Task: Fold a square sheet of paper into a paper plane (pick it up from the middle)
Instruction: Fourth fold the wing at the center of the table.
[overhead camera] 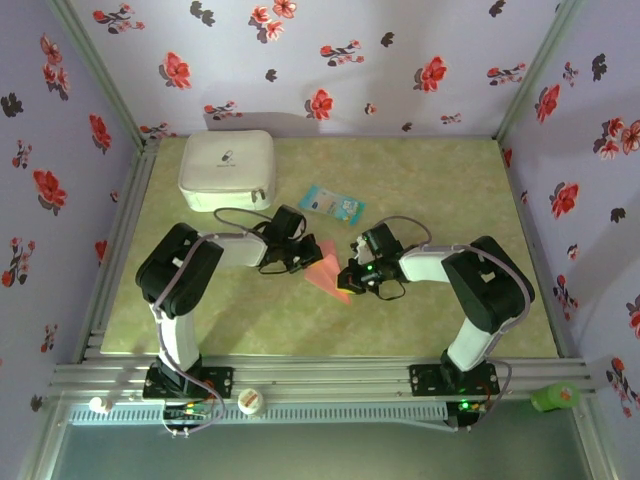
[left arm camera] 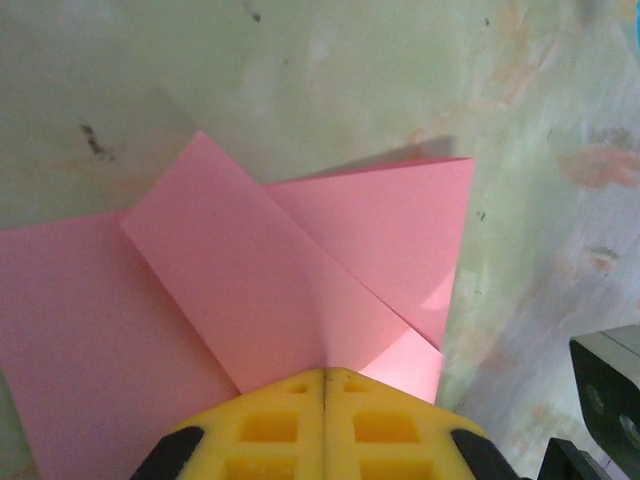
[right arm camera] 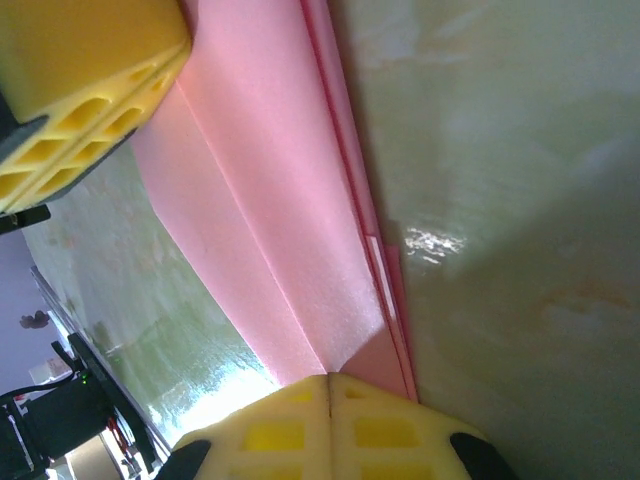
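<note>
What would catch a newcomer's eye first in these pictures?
The thin salmon-pink paper sheet, partly folded with sharp creases, lies in the middle of the mottled green table. The left gripper and right gripper, both with yellow fingers, are shut on it from opposite sides. Behind sit a white rounded case and a small light-blue printed packet.

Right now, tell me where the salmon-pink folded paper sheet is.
Top view: the salmon-pink folded paper sheet sits mid-table, gripped by the left tool and right tool, just nearer than the light-blue packet.
</note>
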`<state>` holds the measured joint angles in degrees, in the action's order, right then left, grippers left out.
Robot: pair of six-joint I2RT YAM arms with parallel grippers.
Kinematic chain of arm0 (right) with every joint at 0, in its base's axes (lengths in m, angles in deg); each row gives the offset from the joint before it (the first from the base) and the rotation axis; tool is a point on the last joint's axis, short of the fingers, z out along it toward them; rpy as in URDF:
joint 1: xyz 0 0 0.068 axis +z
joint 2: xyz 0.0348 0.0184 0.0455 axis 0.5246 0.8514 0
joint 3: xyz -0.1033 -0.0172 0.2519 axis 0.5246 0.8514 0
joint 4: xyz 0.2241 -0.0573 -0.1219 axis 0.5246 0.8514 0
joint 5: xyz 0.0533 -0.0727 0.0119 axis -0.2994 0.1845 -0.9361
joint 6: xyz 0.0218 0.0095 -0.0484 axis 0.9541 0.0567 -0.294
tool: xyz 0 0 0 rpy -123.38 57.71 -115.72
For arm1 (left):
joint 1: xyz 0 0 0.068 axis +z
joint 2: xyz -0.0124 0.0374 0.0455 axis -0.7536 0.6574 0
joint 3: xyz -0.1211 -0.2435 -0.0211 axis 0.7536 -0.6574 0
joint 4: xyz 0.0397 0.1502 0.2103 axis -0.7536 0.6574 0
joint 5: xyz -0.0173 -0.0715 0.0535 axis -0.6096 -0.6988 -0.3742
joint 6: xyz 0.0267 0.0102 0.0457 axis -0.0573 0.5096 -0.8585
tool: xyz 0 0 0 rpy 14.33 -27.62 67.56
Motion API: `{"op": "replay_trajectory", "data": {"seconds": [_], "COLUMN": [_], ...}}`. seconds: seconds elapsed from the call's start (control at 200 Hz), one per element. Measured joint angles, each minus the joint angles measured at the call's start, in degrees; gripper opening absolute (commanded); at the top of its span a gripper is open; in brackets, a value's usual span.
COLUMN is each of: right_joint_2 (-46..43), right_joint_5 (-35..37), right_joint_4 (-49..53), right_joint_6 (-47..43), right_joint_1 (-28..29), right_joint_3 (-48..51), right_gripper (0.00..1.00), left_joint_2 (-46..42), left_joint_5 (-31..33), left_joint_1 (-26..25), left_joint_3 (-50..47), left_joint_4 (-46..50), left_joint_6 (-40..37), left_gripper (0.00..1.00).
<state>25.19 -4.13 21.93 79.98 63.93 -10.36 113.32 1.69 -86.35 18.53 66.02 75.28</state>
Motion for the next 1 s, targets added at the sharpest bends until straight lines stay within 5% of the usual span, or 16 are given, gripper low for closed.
{"op": "replay_trajectory", "data": {"seconds": [1.0], "right_joint_2": [-0.09], "right_joint_5": [1.05], "right_joint_4": [-0.26], "right_joint_6": [-0.04], "right_joint_1": [0.00], "right_joint_3": [-0.13], "right_gripper": [0.00], "left_joint_2": [3.45], "left_joint_5": [-2.21], "left_joint_1": [7.28], "left_joint_3": [6.10], "left_joint_4": [4.81], "left_joint_6": [-5.62], "left_gripper": [0.06]}}
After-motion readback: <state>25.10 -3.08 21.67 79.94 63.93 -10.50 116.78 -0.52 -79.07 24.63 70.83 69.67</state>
